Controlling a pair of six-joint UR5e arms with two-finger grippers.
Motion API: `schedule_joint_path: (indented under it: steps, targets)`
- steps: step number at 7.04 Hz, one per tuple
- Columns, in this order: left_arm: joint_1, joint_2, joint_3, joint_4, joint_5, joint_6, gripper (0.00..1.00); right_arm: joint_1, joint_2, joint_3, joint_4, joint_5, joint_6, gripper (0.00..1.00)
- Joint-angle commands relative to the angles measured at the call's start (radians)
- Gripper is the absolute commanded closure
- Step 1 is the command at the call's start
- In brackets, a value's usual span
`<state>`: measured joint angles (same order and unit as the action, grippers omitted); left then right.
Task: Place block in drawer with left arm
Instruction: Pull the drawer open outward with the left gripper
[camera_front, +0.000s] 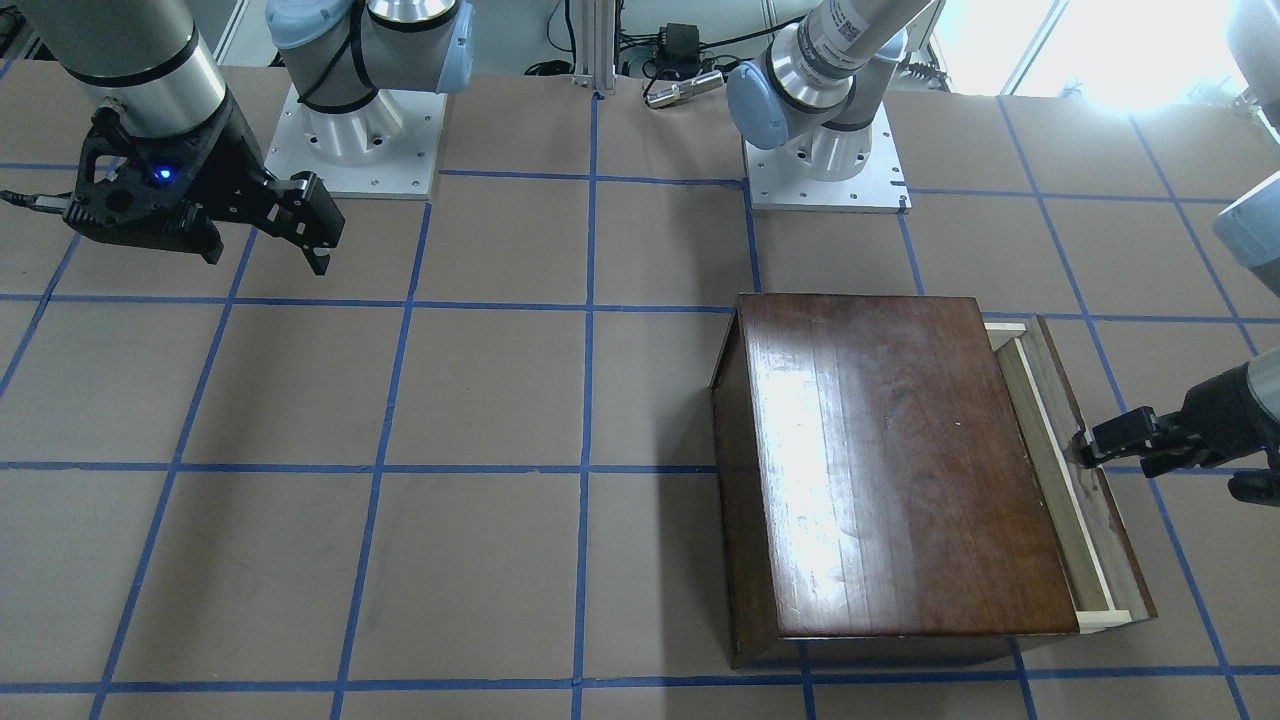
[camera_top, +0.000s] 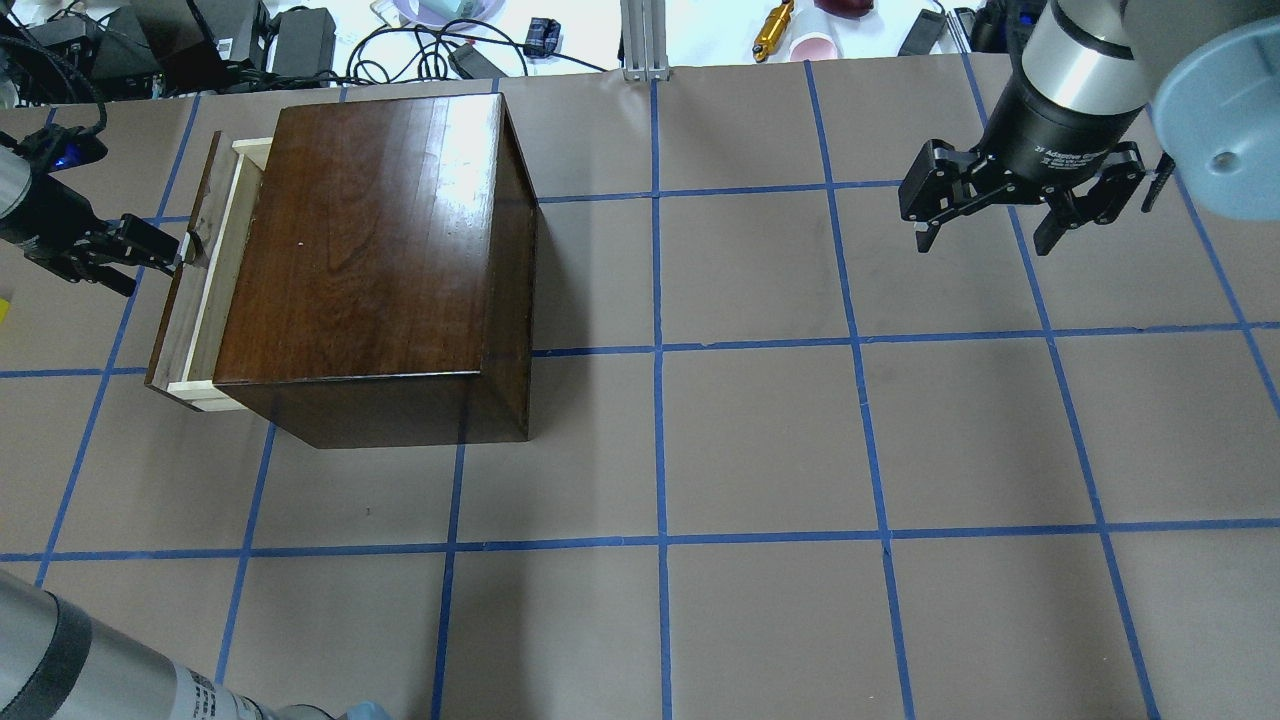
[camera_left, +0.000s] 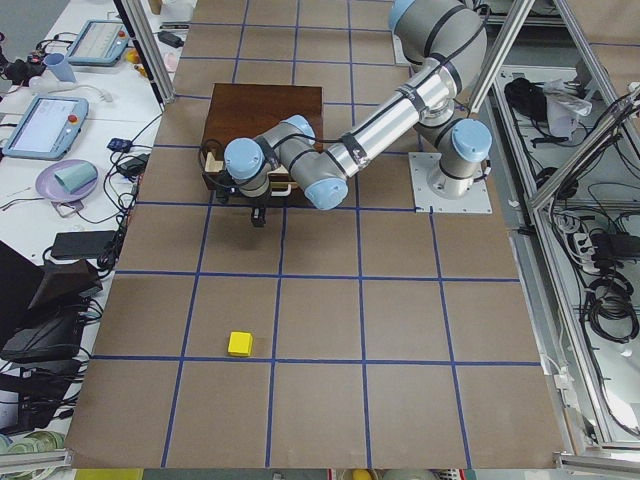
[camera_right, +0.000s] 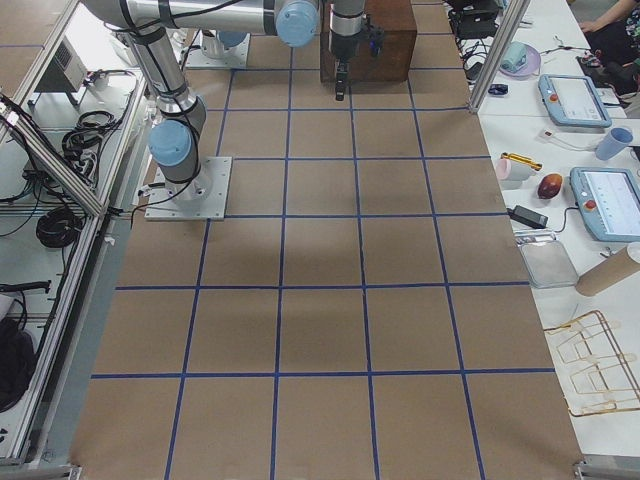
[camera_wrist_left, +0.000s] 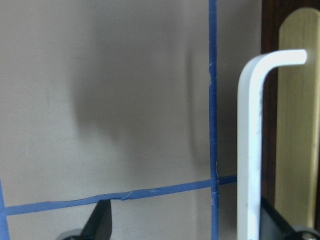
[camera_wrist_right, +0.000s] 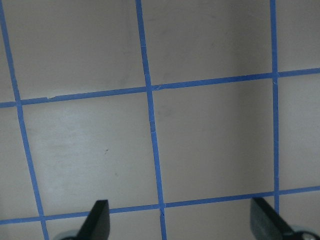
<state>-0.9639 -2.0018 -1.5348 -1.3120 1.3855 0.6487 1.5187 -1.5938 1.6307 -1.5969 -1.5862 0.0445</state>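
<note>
The small yellow block (camera_left: 240, 343) lies on the table, well away from the cabinet. A sliver of the block (camera_top: 3, 311) shows at the overhead view's left edge. The dark-brown cabinet (camera_top: 370, 240) has its drawer (camera_top: 213, 280) pulled partly out, showing a strip of pale wood. My left gripper (camera_top: 155, 255) is at the drawer's front panel (camera_front: 1075, 440), open. In the left wrist view the metal pull (camera_wrist_left: 249, 150) stands between the fingers of the left gripper (camera_wrist_left: 185, 222), close to the right one. My right gripper (camera_top: 985, 235) hangs open over bare table, holding nothing.
Brown table paper with a blue tape grid (camera_top: 660, 350) surrounds the cabinet. Both arm bases (camera_front: 355, 150) stand at the robot's side. Cables, cups and tablets (camera_left: 45, 125) lie on the side table beyond the far edge.
</note>
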Motion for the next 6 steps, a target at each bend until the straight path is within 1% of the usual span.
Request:
schedule_joint_path:
  steps: [1, 6]
  targets:
    - [0.001, 0.002, -0.001, 0.022, 0.047, 0.002, 0.04, 0.0, 0.0, 0.0, 0.0, 0.0, 0.0, 0.0]
    - [0.028, 0.006, 0.001, 0.028, 0.055, 0.023, 0.04, 0.0, 0.0, 0.0, 0.0, 0.0, 0.0, 0.0]
